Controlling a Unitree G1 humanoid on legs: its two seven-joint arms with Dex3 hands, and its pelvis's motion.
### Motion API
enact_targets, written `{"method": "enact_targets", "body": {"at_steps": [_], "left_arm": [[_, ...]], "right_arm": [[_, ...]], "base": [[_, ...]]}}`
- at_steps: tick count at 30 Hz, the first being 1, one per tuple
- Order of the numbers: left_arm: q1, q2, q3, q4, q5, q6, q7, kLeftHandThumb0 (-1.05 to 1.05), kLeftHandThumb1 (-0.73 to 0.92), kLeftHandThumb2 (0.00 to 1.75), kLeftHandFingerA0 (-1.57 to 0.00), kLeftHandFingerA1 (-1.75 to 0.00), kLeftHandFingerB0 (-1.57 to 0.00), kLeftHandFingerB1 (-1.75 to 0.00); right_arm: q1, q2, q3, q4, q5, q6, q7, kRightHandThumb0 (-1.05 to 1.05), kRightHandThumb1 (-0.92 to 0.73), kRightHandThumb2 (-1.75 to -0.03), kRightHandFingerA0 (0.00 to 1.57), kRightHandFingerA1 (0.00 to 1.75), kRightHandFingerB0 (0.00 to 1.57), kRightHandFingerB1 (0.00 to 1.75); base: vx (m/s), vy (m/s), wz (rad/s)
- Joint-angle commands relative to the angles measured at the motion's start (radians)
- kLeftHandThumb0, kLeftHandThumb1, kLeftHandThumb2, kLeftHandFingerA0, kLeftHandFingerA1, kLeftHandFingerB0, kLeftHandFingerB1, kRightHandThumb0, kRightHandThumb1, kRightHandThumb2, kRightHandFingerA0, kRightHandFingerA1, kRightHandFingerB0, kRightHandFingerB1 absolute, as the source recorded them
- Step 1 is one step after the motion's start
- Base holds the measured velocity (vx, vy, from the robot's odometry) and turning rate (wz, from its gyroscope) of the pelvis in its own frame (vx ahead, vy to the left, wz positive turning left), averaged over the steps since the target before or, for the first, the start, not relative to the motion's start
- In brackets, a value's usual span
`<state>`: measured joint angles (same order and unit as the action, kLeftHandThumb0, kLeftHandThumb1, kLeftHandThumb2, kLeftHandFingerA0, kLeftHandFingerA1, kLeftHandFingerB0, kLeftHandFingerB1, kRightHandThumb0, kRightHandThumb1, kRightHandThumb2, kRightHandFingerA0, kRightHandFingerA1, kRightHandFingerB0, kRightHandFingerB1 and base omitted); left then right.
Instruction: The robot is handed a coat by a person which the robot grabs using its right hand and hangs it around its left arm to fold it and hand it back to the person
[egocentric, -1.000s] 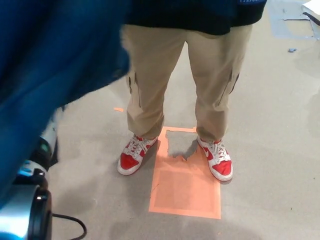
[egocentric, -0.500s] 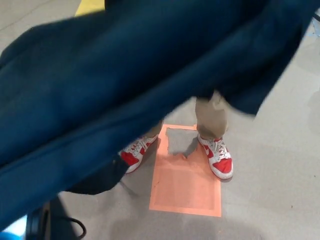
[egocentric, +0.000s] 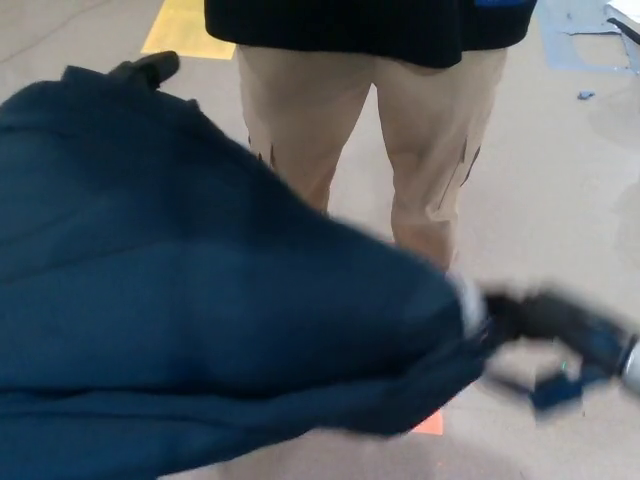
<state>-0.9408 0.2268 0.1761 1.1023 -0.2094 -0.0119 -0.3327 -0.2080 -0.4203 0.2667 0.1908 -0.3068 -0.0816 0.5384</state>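
Head view: nearest, the coat (egocentric: 200, 300) lies heaped across the left. The blurred right robot hand (egocentric: 545, 320) seems to pinch its right edge. Left robot hand (egocentric: 150, 68), perhaps that dark tip: cannot tell. A weak pinch could drop it before the person (egocentric: 420, 150) beyond.

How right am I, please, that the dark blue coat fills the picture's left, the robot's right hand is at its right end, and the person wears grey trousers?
One thing is off: the head view shows the person's trousers are beige, not grey. The dark blue coat does fill the picture's left, with the robot's right hand, blurred, at its right end.
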Motion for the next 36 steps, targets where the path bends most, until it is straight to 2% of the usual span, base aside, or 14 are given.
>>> {"method": "enact_targets", "body": {"at_steps": [1, 6, 7, 8, 11, 12, 17, 25, 26, 27, 30, 33, 34, 36], "left_arm": [[0.008, 0.095, 0.038, -0.052, -0.003, -0.070, -0.036, -0.36, 0.50, 1.05, 0.00, -0.47, 0.00, -0.47], [0.006, 0.106, 0.046, -0.057, 0.006, -0.078, -0.036, -0.35, 0.51, 1.06, -0.01, -0.47, -0.01, -0.47], [0.008, 0.106, 0.046, -0.065, 0.006, -0.075, -0.036, -0.69, 0.81, 0.64, -0.21, -0.31, -0.17, -0.29], [0.007, 0.108, 0.045, -0.074, 0.006, -0.069, -0.039, -0.36, 0.52, 1.07, 0.00, -0.47, 0.00, -0.47], [0.003, 0.112, 0.046, -0.085, 0.004, -0.063, -0.045, -0.35, 0.52, 1.07, 0.00, -0.47, 0.00, -0.47], [0.001, 0.114, 0.047, -0.088, 0.003, -0.063, -0.049, -0.69, 0.80, 0.64, -0.21, -0.31, -0.16, -0.28], [0.006, 0.117, 0.047, -0.102, 0.005, -0.071, -0.053, -0.71, 0.79, 0.64, -0.23, -0.31, -0.19, -0.28], [0.108, 0.074, 0.049, -0.215, -0.018, -0.053, -0.059, -0.73, 0.65, 0.86, -0.19, -0.42, -0.15, -0.40], [0.120, 0.070, 0.051, -0.231, -0.025, -0.053, -0.067, -0.71, 0.77, 0.63, -0.26, -0.32, -0.17, -0.29], [0.130, 0.065, 0.054, -0.247, -0.032, -0.058, -0.072, -0.73, 0.78, 0.64, -0.25, -0.32, -0.15, -0.28], [0.172, 0.039, 0.060, -0.319, -0.056, -0.057, -0.082, -0.78, 0.67, 0.88, -0.16, -0.40, -0.12, -0.39], [0.213, 0.023, 0.061, -0.397, -0.068, -0.042, -0.078, -0.76, 0.79, 0.65, -0.23, -0.31, -0.15, -0.28], [0.243, 0.026, 0.061, -0.459, -0.073, -0.026, -0.072, -0.78, 0.67, 0.89, -0.18, -0.41, -0.14, -0.39], [0.251, 0.029, 0.064, -0.490, -0.083, -0.019, -0.087, -0.74, 0.81, 0.65, -0.24, -0.31, -0.16, -0.28]], "right_arm": [[0.120, -0.169, 0.149, 0.017, -0.112, -0.049, 0.139, -0.88, -0.57, -0.88, 0.00, 0.00, 0.00, 0.01], [0.108, -0.200, 0.119, 0.130, 0.052, -0.053, 0.263, -0.84, -0.51, -0.85, 0.00, 0.02, 0.00, 0.00], [0.103, -0.208, 0.118, 0.156, 0.062, -0.068, 0.281, -0.82, -0.48, -0.81, 0.00, 0.01, 0.00, 0.00], [0.093, -0.227, 0.120, 0.168, 0.063, -0.072, 0.309, -0.84, -0.48, -0.83, 0.00, 0.00, 0.00, 0.00], [0.075, -0.264, 0.117, 0.184, 0.078, -0.092, 0.369, -0.85, -0.48, -0.83, 0.00, 0.00, 0.00, 0.00], [0.065, -0.270, 0.111, 0.200, 0.091, -0.088, 0.392, -0.85, -0.47, -0.83, 0.00, 0.01, 0.00, 0.00], [0.032, -0.296, 0.075, 0.280, 0.114, -0.091, 0.417, -0.84, -0.47, -0.82, 0.00, 0.01, 0.00, 0.00], [-0.017, -0.156, 0.024, 0.480, -0.098, -0.002, -0.172, -0.81, -0.80, -1.10, 0.00, 0.12, 0.00, 0.14], [-0.049, -0.124, 0.037, 0.539, -0.114, 0.027, -0.224, -0.73, -0.91, -0.67, 0.00, 0.14, 0.00, 0.20], [-0.075, -0.096, 0.036, 0.592, -0.106, 0.037, -0.252, -0.82, -0.76, -1.03, 0.07, 0.23, 0.07, 0.20], [-0.133, -0.005, -0.021, 0.751, -0.022, 0.068, -0.318, -0.70, -0.66, -0.98, 0.04, 0.39, 0.04, 0.31], [-0.156, 0.047, -0.052, 0.850, 0.005, 0.086, -0.412, -0.71, -0.65, -0.97, 0.10, 0.44, 0.00, 0.37], [-0.157, 0.061, -0.034, 0.885, -0.013, 0.101, -0.442, -0.35, -0.55, -1.09, 0.00, 0.47, 0.00, 0.47], [-0.160, 0.064, -0.027, 0.916, -0.019, 0.093, -0.458, -0.35, -0.55, -1.09, 0.01, 0.48, 0.00, 0.46]], "base": [[0.00, 0.000, 0.00], [0.00, 0.000, 0.00], [0.00, 0.000, 0.00], [0.00, 0.000, 0.00], [0.00, 0.000, 0.00], [0.00, 0.000, 0.00], [0.00, 0.000, 0.00], [0.00, 0.000, 0.00], [0.00, 0.000, 0.00], [0.00, 0.000, 0.00], [0.00, 0.000, 0.00], [0.00, 0.000, 0.00], [0.00, 0.000, 0.00], [0.00, 0.000, 0.00]]}}
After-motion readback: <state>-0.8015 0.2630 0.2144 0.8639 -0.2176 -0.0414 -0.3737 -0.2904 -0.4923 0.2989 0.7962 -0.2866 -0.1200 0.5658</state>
